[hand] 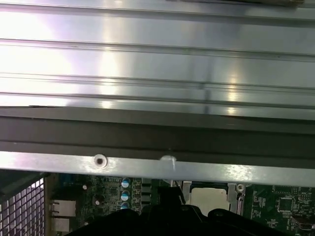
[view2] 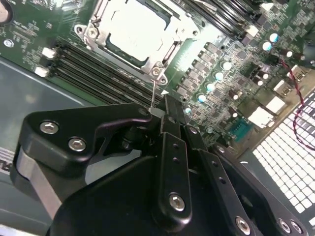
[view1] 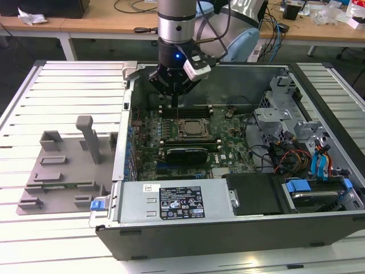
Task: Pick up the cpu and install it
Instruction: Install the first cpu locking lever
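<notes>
The cpu point(view1: 191, 130), a small square chip with a pale silvery top, lies seated in its socket frame on the green motherboard inside the open computer case point(view1: 228, 234). Both wrist views show the cpu point(view2: 133, 27) point(hand: 209, 196) just beyond the fingertips. My gripper point(view1: 174, 101) hangs over the board, a little behind the socket in the exterior view. A thin metal lever rod point(view2: 154, 91) rises from the socket's corner to the fingertips. The gripper point(view2: 161, 109) is shut, with the rod's end pinched between its black fingers.
A grey fixture plate point(view1: 63, 171) with upright posts lies outside the case at the exterior view's left. A power supply box point(view1: 171, 200) spans the case's near side. Drive bays and cables point(view1: 308, 154) crowd the exterior view's right. Dark memory slots point(view2: 93, 69) flank the socket.
</notes>
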`<state>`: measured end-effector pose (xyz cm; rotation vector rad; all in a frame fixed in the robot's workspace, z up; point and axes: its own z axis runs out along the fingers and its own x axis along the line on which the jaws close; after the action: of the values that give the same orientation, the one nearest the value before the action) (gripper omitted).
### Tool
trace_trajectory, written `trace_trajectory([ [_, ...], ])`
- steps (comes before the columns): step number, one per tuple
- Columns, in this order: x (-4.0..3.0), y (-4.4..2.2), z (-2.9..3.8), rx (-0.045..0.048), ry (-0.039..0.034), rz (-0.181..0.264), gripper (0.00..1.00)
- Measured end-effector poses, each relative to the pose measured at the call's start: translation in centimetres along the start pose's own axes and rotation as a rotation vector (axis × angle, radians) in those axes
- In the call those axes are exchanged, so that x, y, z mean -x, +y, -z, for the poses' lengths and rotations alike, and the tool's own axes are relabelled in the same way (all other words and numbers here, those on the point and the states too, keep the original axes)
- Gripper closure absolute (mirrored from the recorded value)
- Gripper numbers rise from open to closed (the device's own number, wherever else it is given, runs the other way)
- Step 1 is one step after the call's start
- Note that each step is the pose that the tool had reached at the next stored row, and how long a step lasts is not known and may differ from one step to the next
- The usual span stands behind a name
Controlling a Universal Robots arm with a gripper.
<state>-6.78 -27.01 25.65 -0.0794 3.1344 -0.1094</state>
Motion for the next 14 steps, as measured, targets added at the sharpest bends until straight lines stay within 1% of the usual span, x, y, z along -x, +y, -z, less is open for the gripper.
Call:
trace_trajectory([
  [3,0.76,-0.04,-0.01,0.0,0.0004,0.0,0.89],
  [7,1.54,-0.08,-0.02,0.0,0.0008,0.0,0.89],
  [9,1.77,-0.09,-0.03,0.0001,0.0009,0.0,0.89],
  [10,1.99,-0.1,-0.06,0.0001,0.0012,0.0,0.89],
  [12,2.01,-0.1,-0.07,0.0,0.0013,0.0,0.89],
  [13,2.01,-0.1,-0.08,0.0014,0.0013,0.0,0.89],
  [14,2.0,-0.11,-0.08,0.0229,0.0002,0.0,0.89],
])
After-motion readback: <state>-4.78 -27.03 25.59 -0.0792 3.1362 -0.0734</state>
